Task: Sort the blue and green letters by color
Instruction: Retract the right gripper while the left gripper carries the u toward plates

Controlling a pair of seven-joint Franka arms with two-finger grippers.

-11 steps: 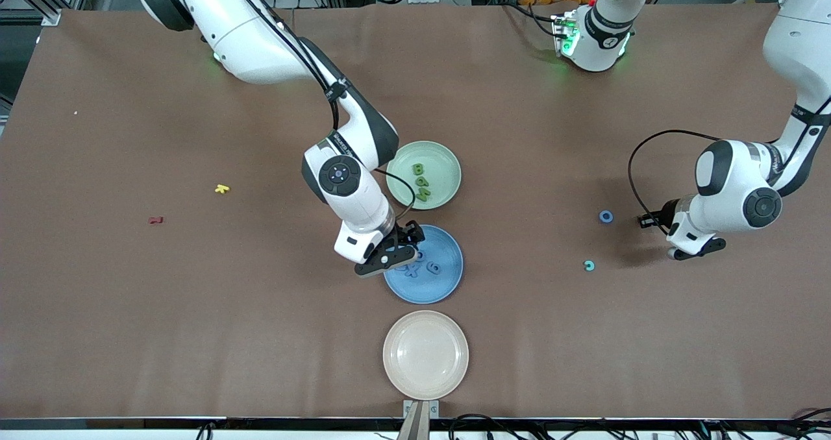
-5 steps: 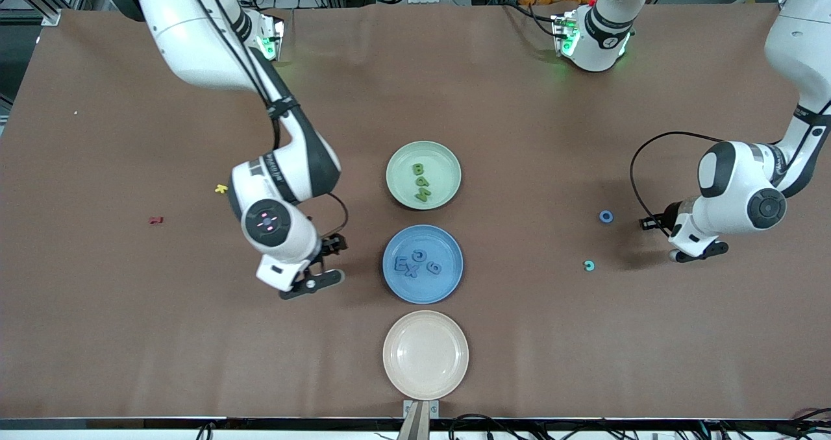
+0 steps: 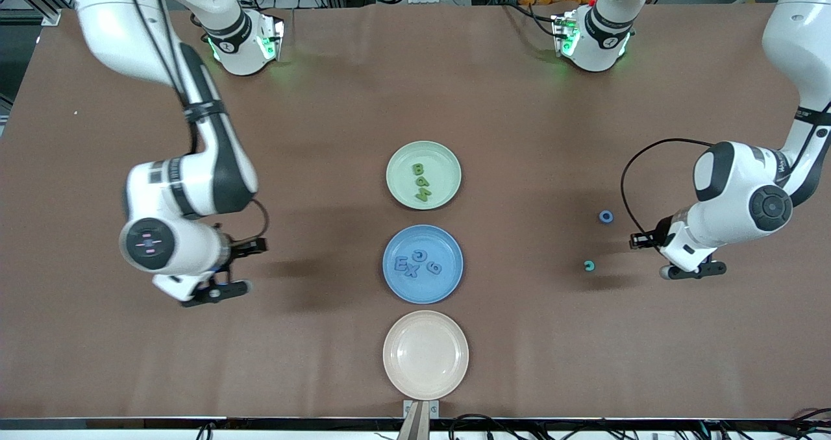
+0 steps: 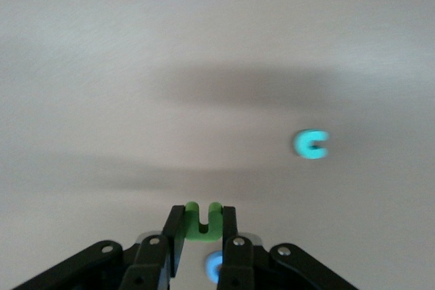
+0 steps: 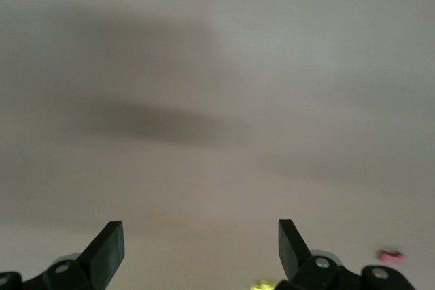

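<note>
Over the table's left-arm end, the left claw (image 4: 201, 236) clamps a green letter (image 4: 203, 223); carry it level to the green plate (image 3: 448, 162). Right claw (image 5: 200, 246) hangs released.

3 green letters (image 3: 421, 182), 4 blue letters (image 3: 419, 264), plated.

Left arm: reaches in from its base at the tabletop's back edge, wrist bent low near the left arm's end.
Left gripper (image 3: 689, 272): over bare tabletop, fingers clamped on a green letter (image 4: 203, 222).
Right arm: elbow raised, forearm angled down.
Right gripper (image 3: 217, 291): over bare tabletop toward the right arm's end, fingers (image 5: 109, 249) spread wide, holding nothing.
</note>
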